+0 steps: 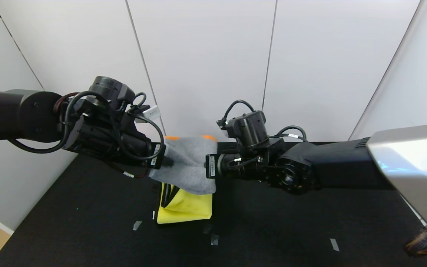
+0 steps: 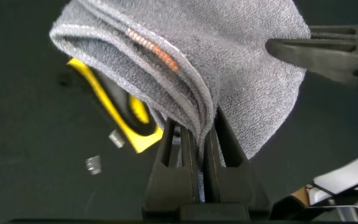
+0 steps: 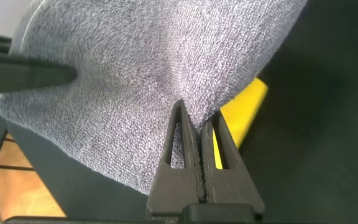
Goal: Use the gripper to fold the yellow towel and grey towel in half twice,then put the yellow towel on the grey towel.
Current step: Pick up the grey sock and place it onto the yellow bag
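Both hands are up off the desk [image 1: 87, 222] w/ the grey towel [image 1: 189, 165] held between them in the air. Left hand [image 1: 167, 161] is clamped on the towel's left edge; the left wrist view shows its fingers [image 2: 178, 163] pinched together over several stacked layers of hem. Right hand [image 1: 208, 165] is clamped on the right edge, fingers [image 3: 183, 146] closed tight on a bunch of terry. Grey towel hangs as a compact multi-layer bundle, orange band peeking at its far top edge, bottom edge drooping just over the yellow towel [image 1: 185, 209]. Yellow towel lies on the desk right below, a small folded packet, so its folding looks done, though I can't count the folds exactly. Grey towel looks folded at least once, prob. partway through or near the end of its second fold; layers aren't squared up. Left to do, as I judge it: set the grey towel flat on the desk, finish/tidy the fold, then lift the yellow towel and place it on top. At present the order is reversed, grey above yellow.
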`<action>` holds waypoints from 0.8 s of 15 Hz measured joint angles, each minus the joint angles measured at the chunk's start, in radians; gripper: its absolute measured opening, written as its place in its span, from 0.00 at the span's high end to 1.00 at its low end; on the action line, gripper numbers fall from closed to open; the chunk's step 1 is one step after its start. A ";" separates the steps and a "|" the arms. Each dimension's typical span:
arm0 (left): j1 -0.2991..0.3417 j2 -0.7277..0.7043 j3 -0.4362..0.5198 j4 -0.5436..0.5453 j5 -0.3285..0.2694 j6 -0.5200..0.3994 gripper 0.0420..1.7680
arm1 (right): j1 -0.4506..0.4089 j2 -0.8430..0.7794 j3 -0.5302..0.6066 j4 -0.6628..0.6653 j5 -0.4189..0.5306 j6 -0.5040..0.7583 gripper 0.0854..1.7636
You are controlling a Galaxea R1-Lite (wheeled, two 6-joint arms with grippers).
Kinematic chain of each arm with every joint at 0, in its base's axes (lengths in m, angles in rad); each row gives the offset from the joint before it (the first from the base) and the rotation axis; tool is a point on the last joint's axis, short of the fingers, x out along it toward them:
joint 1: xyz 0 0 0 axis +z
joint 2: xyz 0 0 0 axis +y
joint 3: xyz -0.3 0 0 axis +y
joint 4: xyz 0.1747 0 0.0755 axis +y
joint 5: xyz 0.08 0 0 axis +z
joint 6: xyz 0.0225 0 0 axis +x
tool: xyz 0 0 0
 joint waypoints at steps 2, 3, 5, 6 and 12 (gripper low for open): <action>0.014 0.007 0.023 -0.028 0.004 0.025 0.92 | 0.016 0.055 -0.059 0.001 -0.005 -0.009 0.98; 0.022 0.011 0.044 -0.058 0.006 0.032 0.92 | 0.020 0.077 -0.079 0.001 -0.016 -0.012 0.98; 0.032 0.026 0.089 -0.116 0.007 0.034 0.92 | 0.030 0.115 -0.104 0.005 -0.043 -0.015 0.98; 0.033 0.033 0.111 -0.139 0.007 0.035 0.92 | 0.032 0.126 -0.107 0.008 -0.045 -0.015 0.98; 0.033 0.064 0.209 -0.169 -0.008 0.029 0.92 | 0.036 0.155 -0.090 0.014 -0.043 -0.015 0.98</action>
